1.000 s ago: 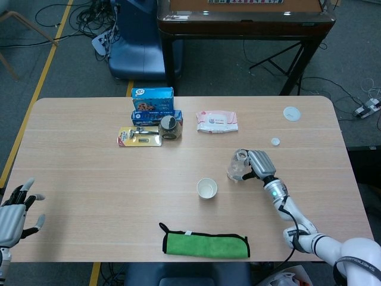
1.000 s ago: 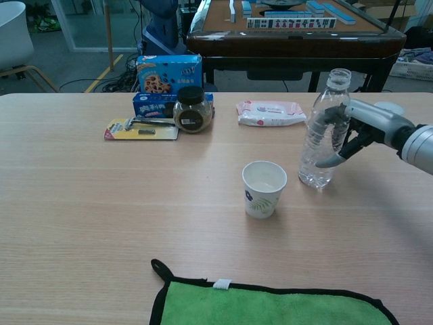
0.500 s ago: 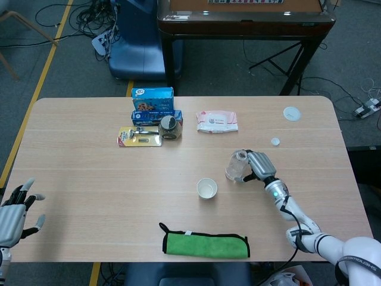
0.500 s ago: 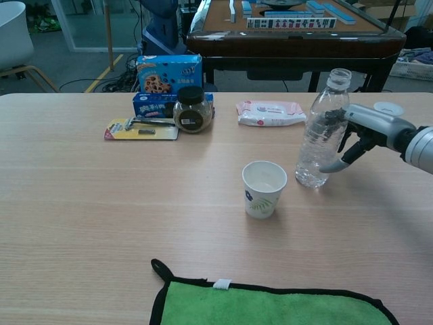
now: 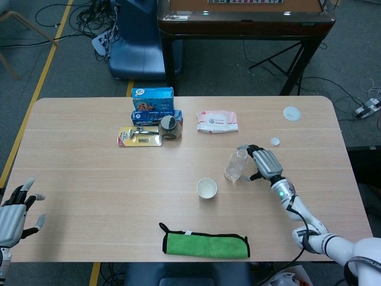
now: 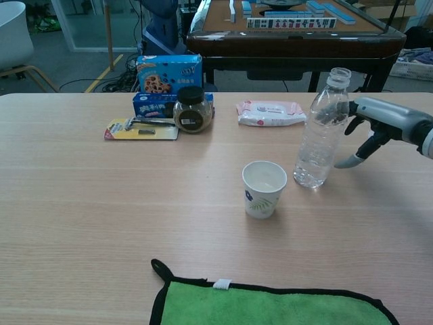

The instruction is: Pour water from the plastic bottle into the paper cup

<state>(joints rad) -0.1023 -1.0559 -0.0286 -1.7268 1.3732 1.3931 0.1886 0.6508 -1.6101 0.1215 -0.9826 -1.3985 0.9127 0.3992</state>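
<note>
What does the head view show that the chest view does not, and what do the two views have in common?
Only the head view shows the left hand, open and off the table's near left corner, plus the small white cap and the round lid on the far right of the table.

Only the chest view shows the print on the paper cup and the bottle's open neck from the side.

Both show the plastic bottle, the right hand beside it, the green cloth and the wipes pack.
</note>
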